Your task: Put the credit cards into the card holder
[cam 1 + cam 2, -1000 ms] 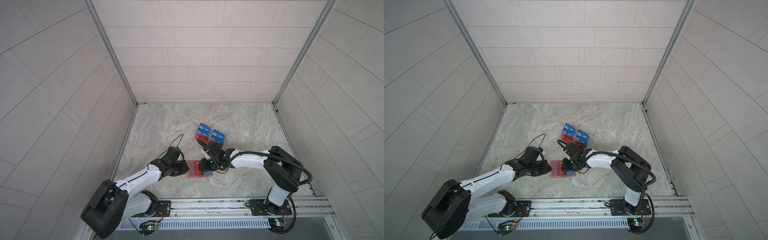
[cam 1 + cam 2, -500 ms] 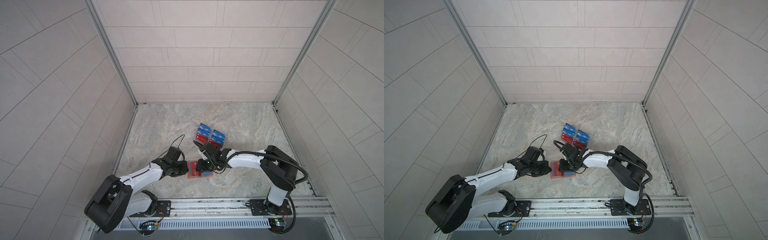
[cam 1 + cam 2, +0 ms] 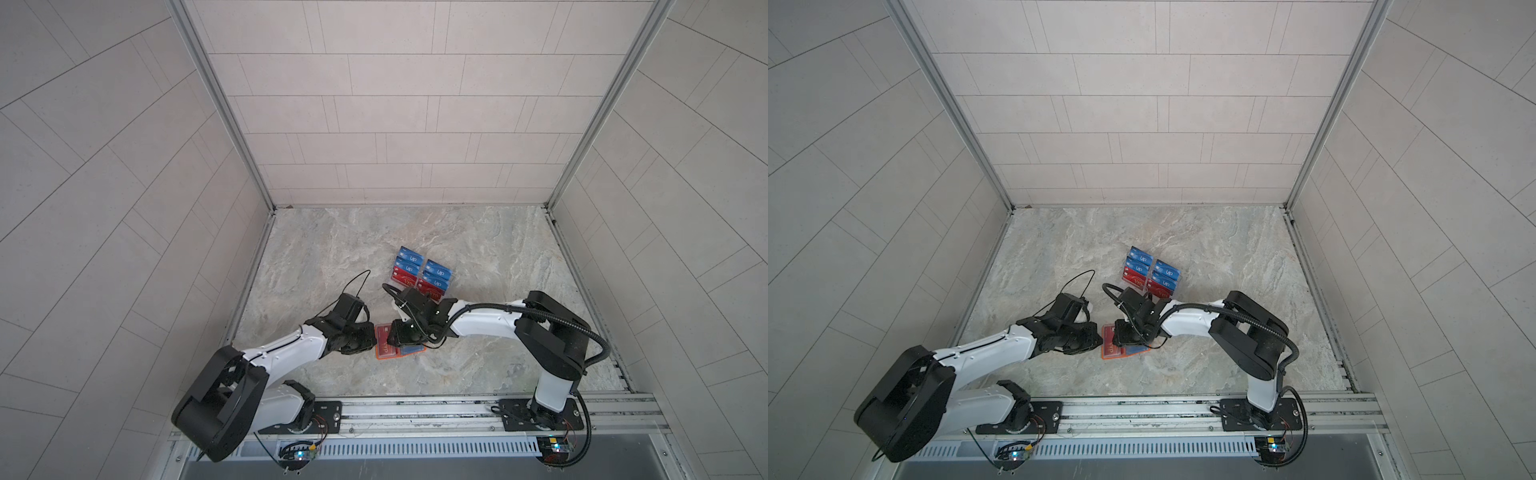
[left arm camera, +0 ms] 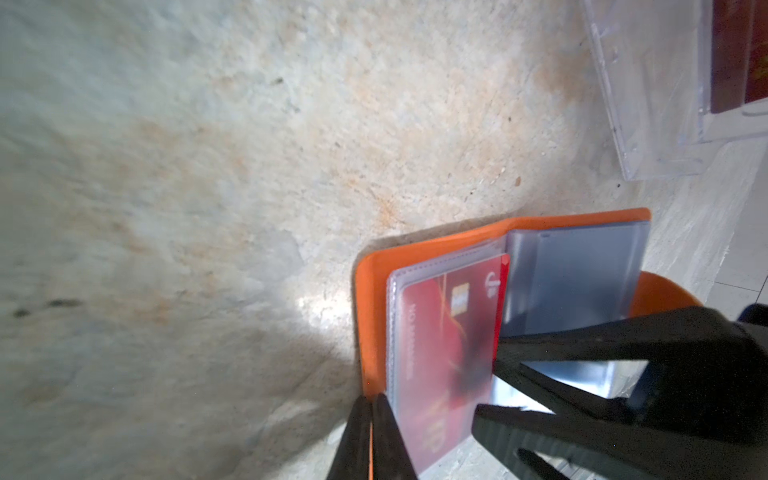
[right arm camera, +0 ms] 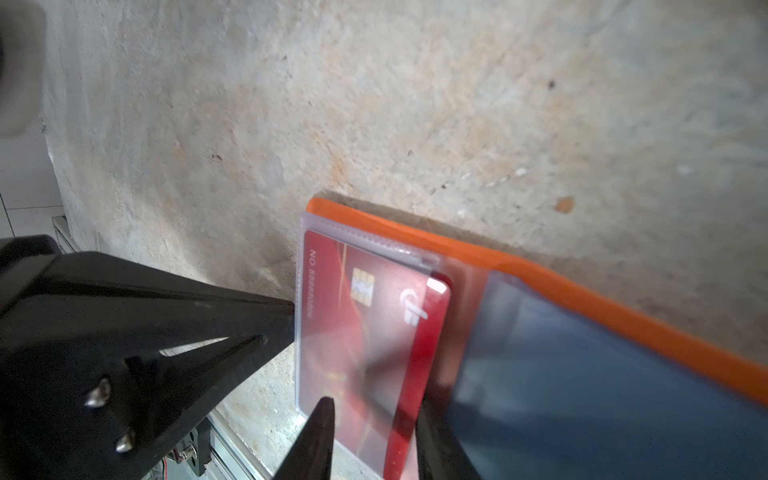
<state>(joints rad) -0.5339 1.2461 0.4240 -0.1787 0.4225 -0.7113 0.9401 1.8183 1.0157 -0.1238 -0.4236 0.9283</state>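
One red credit card lies inside a clear sleeve of the orange card holder, with one long edge poking out of the sleeve's mouth toward the spine. The holder lies open and flat on the marble-patterned bench, near its front middle. In both top views the red card fills its left half and plain bluish plastic fills its right half.

The left end effector is pinched tight on the edge of the orange cover at the holder's outer left side. The right end effector reaches in from the rear right with its fingers partly apart. Its tips are at the red card, one over the sleeve and one at the exposed edge; whether they clamp the card I cannot tell.

Behind the holder, close to the right arm's wrist, a clear acrylic rack holds the other credit cards in two columns, blue above red.
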